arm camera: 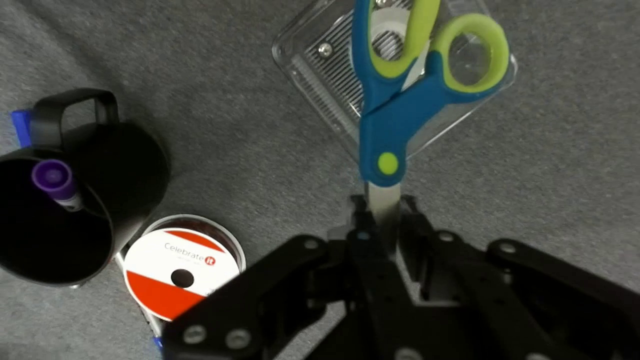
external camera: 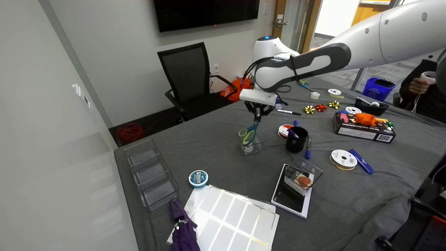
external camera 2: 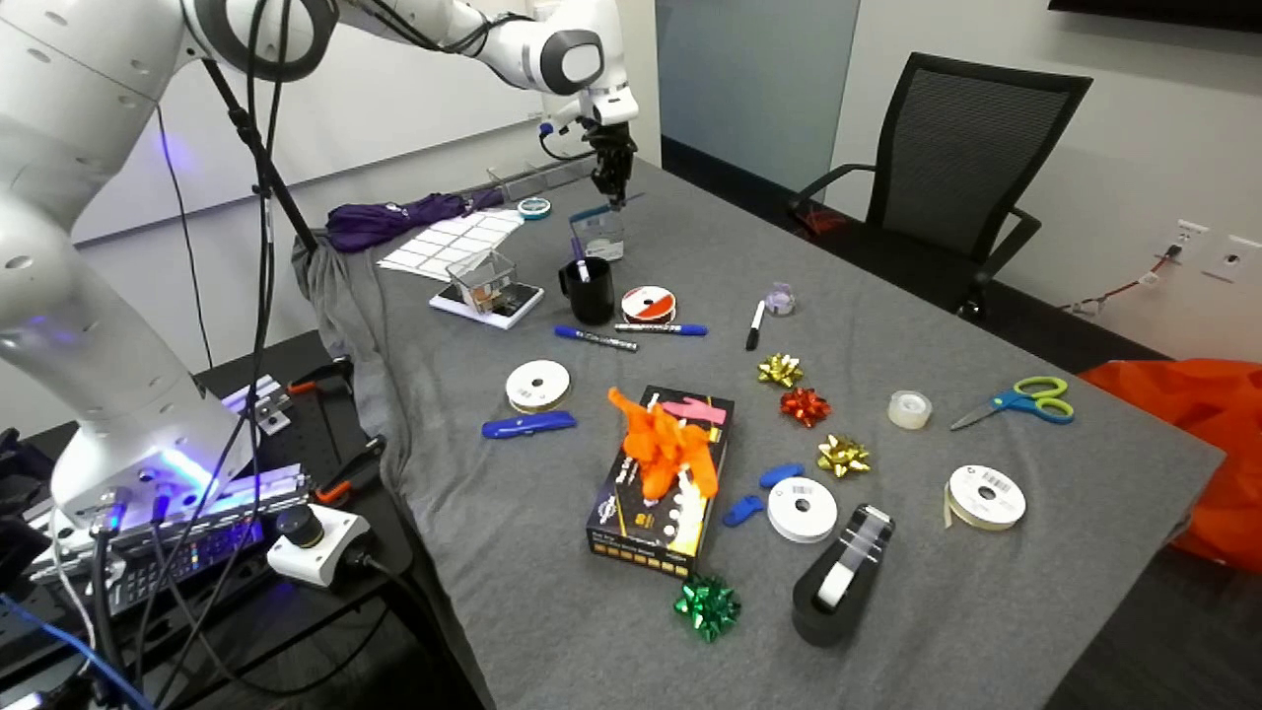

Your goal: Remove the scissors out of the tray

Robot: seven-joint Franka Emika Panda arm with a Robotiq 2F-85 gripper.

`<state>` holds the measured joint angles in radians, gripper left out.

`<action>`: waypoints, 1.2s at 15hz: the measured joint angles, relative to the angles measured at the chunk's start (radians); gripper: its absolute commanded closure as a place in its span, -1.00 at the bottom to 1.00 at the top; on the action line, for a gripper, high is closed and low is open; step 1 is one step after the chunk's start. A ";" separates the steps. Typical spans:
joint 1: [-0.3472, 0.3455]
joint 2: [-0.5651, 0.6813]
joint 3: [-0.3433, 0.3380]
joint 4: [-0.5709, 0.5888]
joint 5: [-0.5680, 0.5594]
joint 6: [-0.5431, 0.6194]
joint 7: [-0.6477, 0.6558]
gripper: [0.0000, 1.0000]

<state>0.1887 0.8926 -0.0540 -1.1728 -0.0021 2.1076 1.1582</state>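
- Gripper condition: my black two-jawed gripper (arm camera: 383, 205) is closed down on the blades of one pair of scissors. In the wrist view the jaws stand close together, one on either side of the grey metal. Their tips are blurred.
- Held item: the blue-and-green-handled scissors (arm camera: 392, 127) hang from the gripper, blades uppermost, handles lowest, slightly tilted.
- Container: the small clear plastic tray (external camera: 257, 147) stands on the grey cloth-covered bench (external camera: 212, 153), below the gripper. A white item (external camera: 248, 149) shows through its wall.
- Clearance: the handles overlap the tray in the wrist view. I cannot tell whether they sit beneath its rim or touch it.
- Left of the gripper, wrist view: a black mug (arm camera: 137, 172), upright, with a purple-capped marker (arm camera: 52, 172) in it. Just beside the mug, nearer the gripper, I note a round spool with a red-and-white label (arm camera: 180, 257).
- Left of the gripper, in an exterior view: a long clear plastic organiser (external camera: 151, 174) with compartments, and a round teal-lidded tub (external camera: 198, 177).
- Well apart from the gripper, in an exterior view: another pair of scissors (external camera 2: 1040, 402), lying flat, and a black printed box (external camera 2: 631, 537) with a crumpled orange item (external camera 2: 670, 459) on top.
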 measured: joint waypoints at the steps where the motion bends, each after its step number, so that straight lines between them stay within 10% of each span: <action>1: 0.000 -0.019 0.006 -0.002 0.008 -0.017 -0.012 0.91; 15: -0.031 -0.290 0.036 -0.406 0.049 -0.034 -0.341 0.91; 16: -0.031 -0.304 0.036 -0.455 0.053 -0.002 -0.360 0.16; 18: -0.031 -0.326 0.037 -0.540 0.071 0.069 -0.388 0.04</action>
<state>0.1575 0.5662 -0.0171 -1.7129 0.0690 2.1766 0.7698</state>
